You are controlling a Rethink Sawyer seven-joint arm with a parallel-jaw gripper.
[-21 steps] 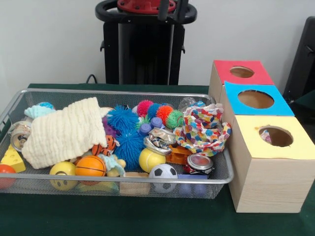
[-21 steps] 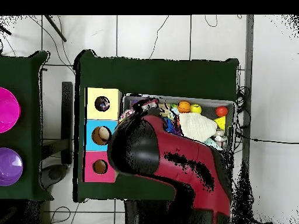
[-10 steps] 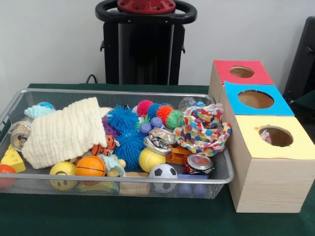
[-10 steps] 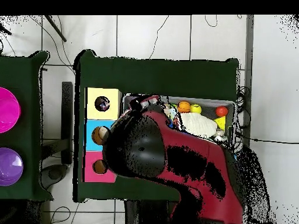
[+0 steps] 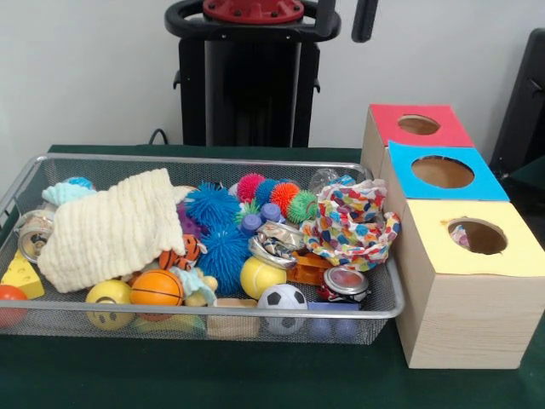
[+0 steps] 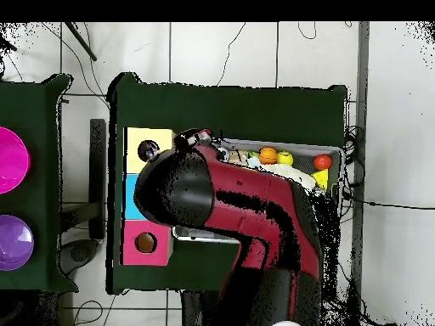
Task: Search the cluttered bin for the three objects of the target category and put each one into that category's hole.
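The arm (image 6: 221, 204) has swung over half a second from above the bin (image 5: 387, 308) toward the boxes. In the overhead view its head now covers the blue box (image 5: 442, 173) almost wholly, where a moment ago it hung over the bin's box-side end. In the front view the gripper (image 5: 342, 32) shows again at the top edge, further toward the boxes than a second ago. Its two dark fingers (image 5: 364, 20) stand apart with only wall between them, so it appears to carry nothing. The bin's contents lie as they did in the earlier pictures. The cloth (image 5: 111, 226), the spiky blue balls (image 5: 215, 223), the orange ball (image 5: 157, 288), the soccer ball (image 5: 282, 297) and the patterned fabric (image 5: 353, 223) are all in their former places. Something small shows inside the hole of the yellow box (image 5: 477, 237); the red box (image 5: 419, 125) shows only an empty-looking hole. Judgement: no pick has been made in this interval, and the move looks like repositioning rather than delivery. The target category cannot be read from these pictures, so any remaining targets must be presumed to sit in the bin among the clutter.
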